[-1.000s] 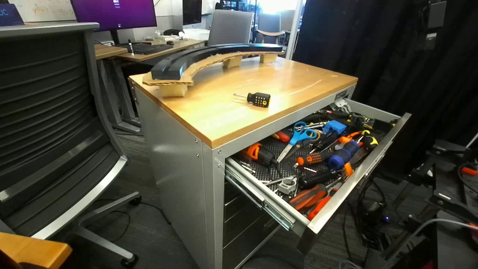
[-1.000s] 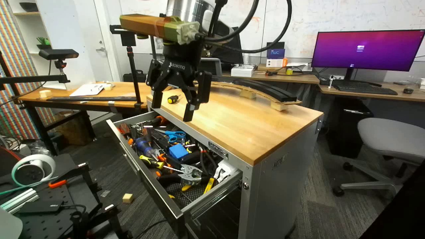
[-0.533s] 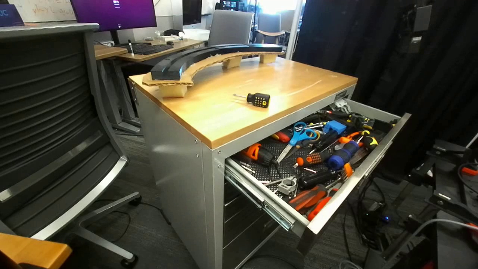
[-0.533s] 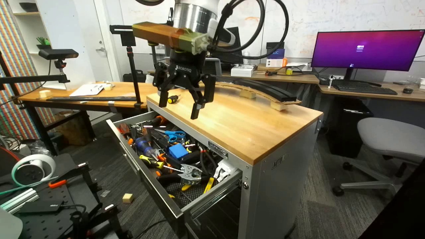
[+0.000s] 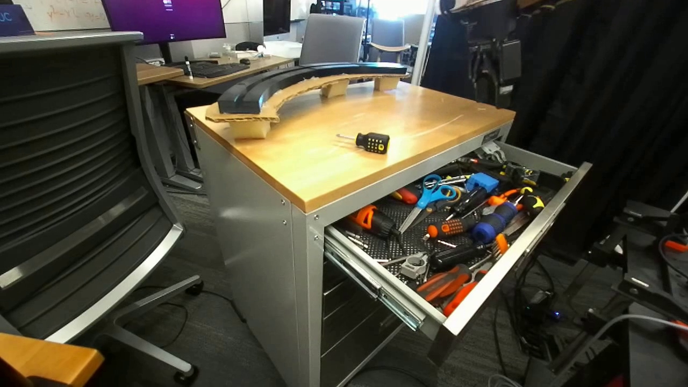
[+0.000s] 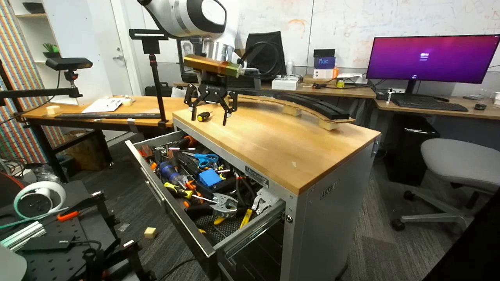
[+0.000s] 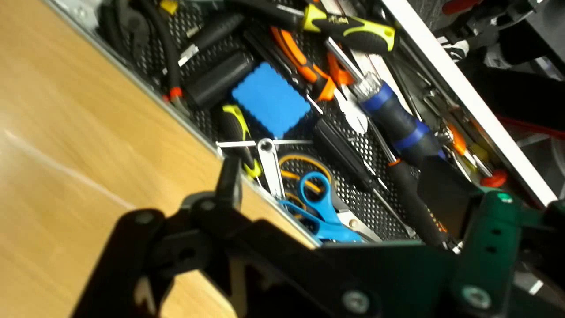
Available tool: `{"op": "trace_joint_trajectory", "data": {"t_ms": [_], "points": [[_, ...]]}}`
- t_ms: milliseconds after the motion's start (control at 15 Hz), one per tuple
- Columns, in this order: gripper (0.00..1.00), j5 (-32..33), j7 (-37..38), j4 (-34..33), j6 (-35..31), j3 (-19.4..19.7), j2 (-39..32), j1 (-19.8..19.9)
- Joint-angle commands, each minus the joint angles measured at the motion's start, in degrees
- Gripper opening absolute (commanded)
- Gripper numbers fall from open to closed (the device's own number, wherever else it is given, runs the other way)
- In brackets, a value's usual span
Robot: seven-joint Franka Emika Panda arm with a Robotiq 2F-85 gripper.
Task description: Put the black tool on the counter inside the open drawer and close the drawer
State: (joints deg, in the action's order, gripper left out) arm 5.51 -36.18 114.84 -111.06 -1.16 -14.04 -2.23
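- Although the stubby screwdriver [image 6: 203,116] appears between the fingers [image 6: 225,118] of the end effector [image 6: 209,116] in an exterior view, it lies ungrasped on the desk [image 6: 265,140]; the fingers stand spread and hold nothing.
- In an exterior view, where the curved black track [image 5: 322,70] arcs from about ten to one o'clock of the screwdriver, the end effector is well apart from it, at two o'clock. If the descent is steered by the deceptive line of sight, I think that the fingers may close on air.
- Because the screwdriver is short, it could roll or turn when only one finger touches it.
- A reach too far may, in my judgement, push the track.
- The drawer [image 5: 517,251], open between four and five o'clock, is crowded; the screwdriver, if released upon the scissors [image 5: 423,204], may stick up and block the closing.
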Motion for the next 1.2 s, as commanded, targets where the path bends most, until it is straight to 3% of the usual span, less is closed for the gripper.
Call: {"op": "trace_joint_trajectory", "data": {"t_ms": [0, 400, 1133], "points": [[1.0, 1.7, 3.4, -11.3, 1.8, -4.3, -9.8, -2.9], [1.0, 5.4, 14.0, -17.4, -6.5, -6.7, -17.0, -7.7], [1.0, 6.3, 25.0, -18.1, -15.7, -6.5, -19.4, -11.0]]}}
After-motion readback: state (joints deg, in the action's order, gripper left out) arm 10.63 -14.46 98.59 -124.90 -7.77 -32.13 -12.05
